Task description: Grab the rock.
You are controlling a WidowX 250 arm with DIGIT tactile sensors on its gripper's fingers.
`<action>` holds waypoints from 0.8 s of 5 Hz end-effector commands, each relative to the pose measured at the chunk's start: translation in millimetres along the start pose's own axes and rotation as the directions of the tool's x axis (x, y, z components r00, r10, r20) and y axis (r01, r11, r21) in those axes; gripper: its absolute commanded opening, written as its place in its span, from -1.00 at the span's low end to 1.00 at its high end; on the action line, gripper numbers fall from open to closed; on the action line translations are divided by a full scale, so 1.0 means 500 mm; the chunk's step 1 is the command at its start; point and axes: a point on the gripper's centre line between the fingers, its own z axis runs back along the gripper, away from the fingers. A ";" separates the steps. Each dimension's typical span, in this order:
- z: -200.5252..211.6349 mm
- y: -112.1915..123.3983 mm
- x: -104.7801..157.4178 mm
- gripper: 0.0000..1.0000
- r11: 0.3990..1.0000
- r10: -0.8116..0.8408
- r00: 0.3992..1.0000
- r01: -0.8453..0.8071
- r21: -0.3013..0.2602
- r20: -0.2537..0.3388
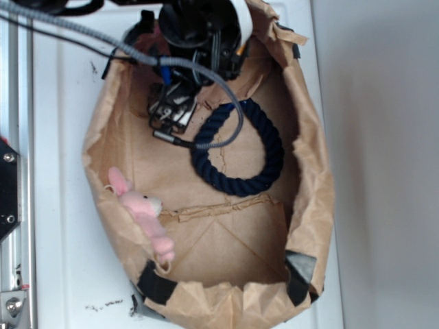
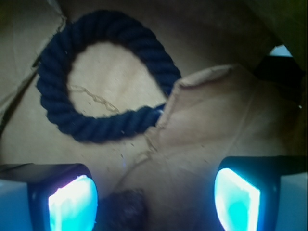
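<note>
Fingers (image 2: 154, 199) spread apart | rock (image 2: 126, 209) low between them, beside left finger | rope ring (image 2: 103, 77) beyond

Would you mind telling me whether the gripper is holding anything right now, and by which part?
Nothing is held: the gripper is open, its fingers apart over the paper, the rock lying loose between them.

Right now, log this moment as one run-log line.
task: grab rock | pincer: open, nothing held | rock: on bag floor beside one finger | rope ring: beyond, untouched | plush bunny: against paper bag wall
</note>
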 end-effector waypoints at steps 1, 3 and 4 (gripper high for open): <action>0.031 -0.001 -0.052 1.00 0.998 -0.068 0.997 0.068 0.003 0.040; 0.008 -0.026 -0.053 1.00 0.997 -0.039 0.998 0.042 -0.065 0.043; -0.006 -0.034 -0.037 1.00 0.998 -0.019 0.999 0.022 -0.059 0.045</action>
